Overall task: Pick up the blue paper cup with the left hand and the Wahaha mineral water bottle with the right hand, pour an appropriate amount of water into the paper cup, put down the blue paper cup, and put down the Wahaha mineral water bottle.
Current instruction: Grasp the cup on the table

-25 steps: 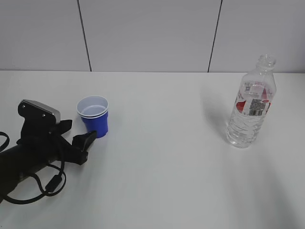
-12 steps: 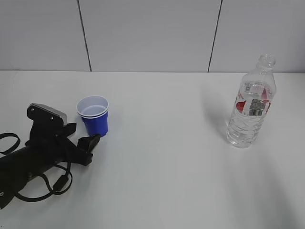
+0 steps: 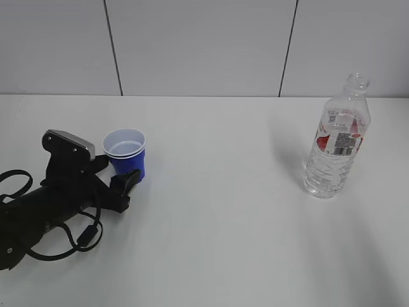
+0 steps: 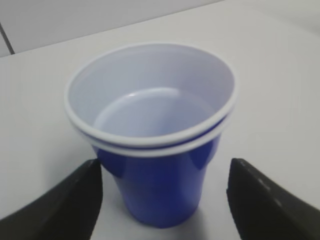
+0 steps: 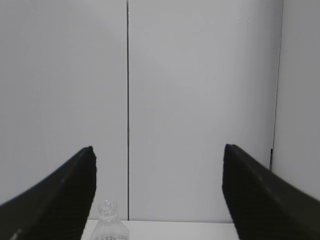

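The blue paper cup [image 3: 126, 153] stands upright at the left of the table and looks like two nested cups with white insides. My left gripper [image 3: 118, 171] is open around its lower part. In the left wrist view the cup [image 4: 150, 115] fills the middle and my left gripper [image 4: 165, 167] has one black finger on each side: the left one close to the wall, the right one well apart. The Wahaha mineral water bottle [image 3: 337, 144] stands capless at the far right. My right gripper [image 5: 158, 150] is open, raised, with only the bottle's neck [image 5: 108, 220] low in its view.
The white table [image 3: 223, 211] runs back to a pale panelled wall [image 3: 204, 45]. Black cables [image 3: 64, 246] loop beside the left arm near the table's front left. The right arm does not show in the exterior view.
My left arm has slid forward and to the right, bringing its open fingers from just short of the cup to either side of it. Cup and bottle have not moved.
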